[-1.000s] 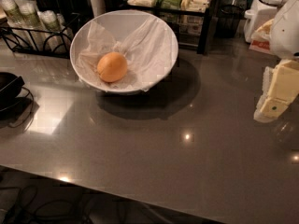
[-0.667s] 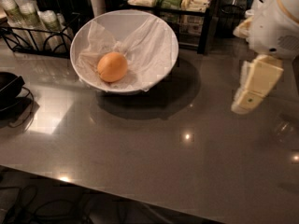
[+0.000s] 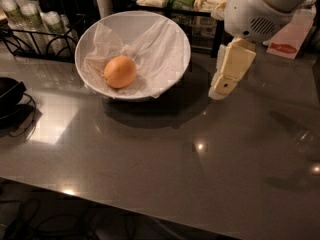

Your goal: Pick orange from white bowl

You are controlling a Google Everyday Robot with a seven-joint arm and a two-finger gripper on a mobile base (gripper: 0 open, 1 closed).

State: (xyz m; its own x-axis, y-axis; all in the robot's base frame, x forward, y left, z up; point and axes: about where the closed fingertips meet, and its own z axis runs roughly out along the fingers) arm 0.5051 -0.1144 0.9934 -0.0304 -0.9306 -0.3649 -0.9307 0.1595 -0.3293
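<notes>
The orange (image 3: 120,71) lies in the left half of the white bowl (image 3: 170,29), on its crinkled white paper lining. The bowl stands tilted on the grey table, at the back left. My gripper (image 3: 221,88) hangs from the white arm (image 3: 260,6) at the upper right. It points down at the table just to the right of the bowl's rim, about a bowl's width from the orange, and holds nothing that I can see.
A black dish (image 3: 9,95) sits at the table's left edge. A wire rack with cups (image 3: 30,19) stands behind the bowl on the left. Shelves with packets (image 3: 175,1) line the back. A white and red bag (image 3: 287,39) stands at the far right.
The arm and gripper have moved left from the right edge toward the bowl. The orange and the bowl have not moved.
</notes>
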